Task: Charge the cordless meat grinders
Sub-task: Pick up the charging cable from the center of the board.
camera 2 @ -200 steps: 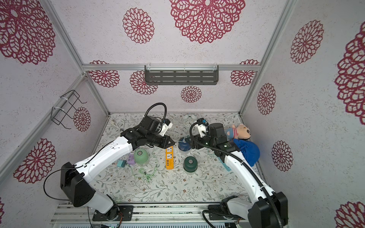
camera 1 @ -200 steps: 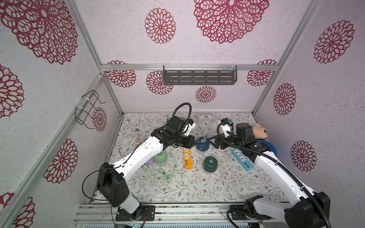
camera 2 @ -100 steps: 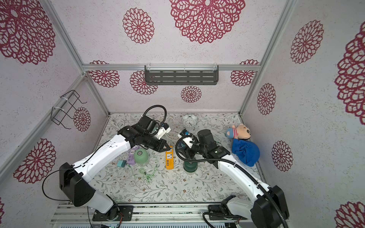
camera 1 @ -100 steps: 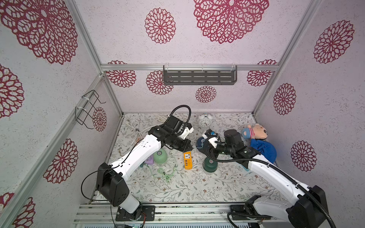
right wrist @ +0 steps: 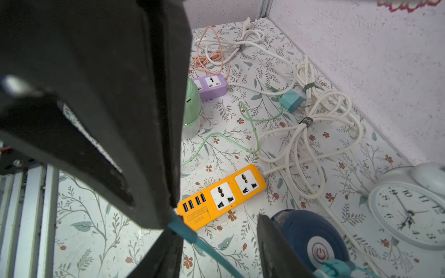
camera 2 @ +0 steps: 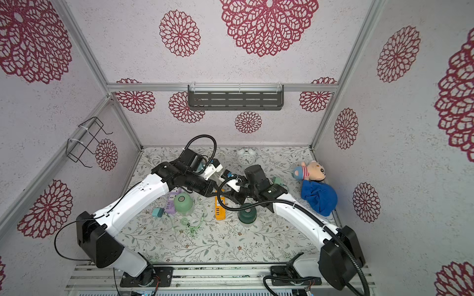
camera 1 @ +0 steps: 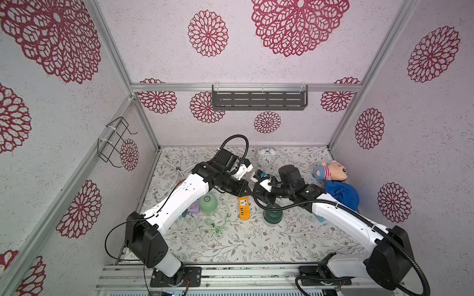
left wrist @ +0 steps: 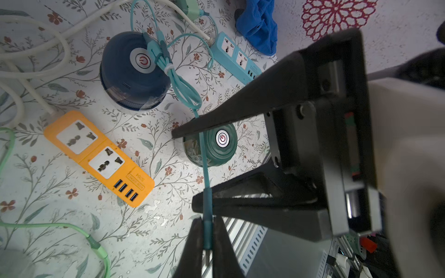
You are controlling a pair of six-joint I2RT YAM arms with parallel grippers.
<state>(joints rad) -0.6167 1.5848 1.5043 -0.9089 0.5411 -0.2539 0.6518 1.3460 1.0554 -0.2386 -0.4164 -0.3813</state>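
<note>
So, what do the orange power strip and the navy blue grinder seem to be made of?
Orange power strip: likely hard plastic, matte, with moulded edges. Navy blue grinder: probably a plastic dome with a soft sheen; its clear base may be glass or plastic.

Grinder (camera 1: 272, 217) right of power strip (camera 1: 243, 208); clock (camera 1: 266, 156) behind, doll (camera 1: 332, 171) far right

Cameras: overhead stereo pair, plus two close wrist views.
Both top views look steeply down from the front onto the floral-print tabletop (camera 1: 230, 243) (camera 2: 205, 243); wrist views, near it, share the flat orange plastic power strip (left wrist: 98, 156) (right wrist: 221, 195).
</note>
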